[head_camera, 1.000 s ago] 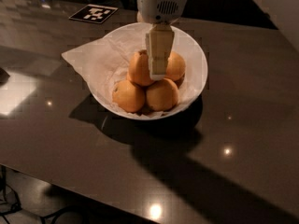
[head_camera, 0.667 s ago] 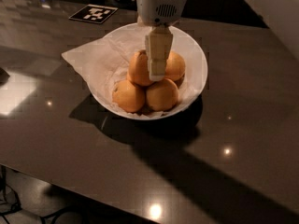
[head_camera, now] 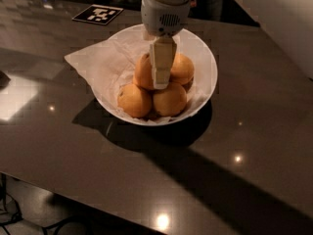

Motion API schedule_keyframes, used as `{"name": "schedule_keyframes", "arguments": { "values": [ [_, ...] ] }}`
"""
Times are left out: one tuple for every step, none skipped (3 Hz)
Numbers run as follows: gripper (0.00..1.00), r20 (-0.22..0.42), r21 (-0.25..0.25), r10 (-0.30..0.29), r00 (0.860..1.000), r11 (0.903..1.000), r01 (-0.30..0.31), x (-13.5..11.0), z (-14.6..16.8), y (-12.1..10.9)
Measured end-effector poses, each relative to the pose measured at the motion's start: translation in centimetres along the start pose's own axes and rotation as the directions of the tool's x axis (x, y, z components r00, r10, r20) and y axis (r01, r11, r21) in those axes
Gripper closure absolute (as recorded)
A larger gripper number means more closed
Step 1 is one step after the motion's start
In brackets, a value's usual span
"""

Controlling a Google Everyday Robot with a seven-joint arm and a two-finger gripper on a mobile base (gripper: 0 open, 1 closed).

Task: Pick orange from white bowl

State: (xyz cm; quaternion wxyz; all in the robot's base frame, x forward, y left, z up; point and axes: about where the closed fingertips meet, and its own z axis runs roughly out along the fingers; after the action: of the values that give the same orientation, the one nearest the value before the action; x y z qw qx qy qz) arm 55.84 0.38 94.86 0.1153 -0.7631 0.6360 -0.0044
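Observation:
The white bowl (head_camera: 203, 58) stands on the dark table, lined with crinkled white paper (head_camera: 98, 62) that juts past its left rim. Several round fruits lie in it. The deeper-coloured orange (head_camera: 143, 72) is at the back left of the pile. Paler fruits lie at the front left (head_camera: 133, 101), the front right (head_camera: 170, 100) and the back right (head_camera: 183, 68). My gripper (head_camera: 161, 84) hangs straight down from above into the middle of the pile. It is right beside the orange and covers that fruit's right side.
The dark glossy table (head_camera: 234, 146) stretches around the bowl, with its front edge near the bottom. A black-and-white marker tag (head_camera: 98, 14) lies at the back left. My pale arm shows at the back right.
My gripper has come down a little deeper among the fruits. The bowl and the fruits have not moved.

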Motion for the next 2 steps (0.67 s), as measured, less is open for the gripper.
{"name": "schedule_keyframes", "arguments": {
  "values": [
    [0.12,0.003,-0.03,0.0,1.0,0.9996,0.0,-0.1,1.4,0.0],
    [0.14,0.001,-0.065,0.006,1.0,0.9979,-0.006,0.2,3.2,0.1]
  ]
}}
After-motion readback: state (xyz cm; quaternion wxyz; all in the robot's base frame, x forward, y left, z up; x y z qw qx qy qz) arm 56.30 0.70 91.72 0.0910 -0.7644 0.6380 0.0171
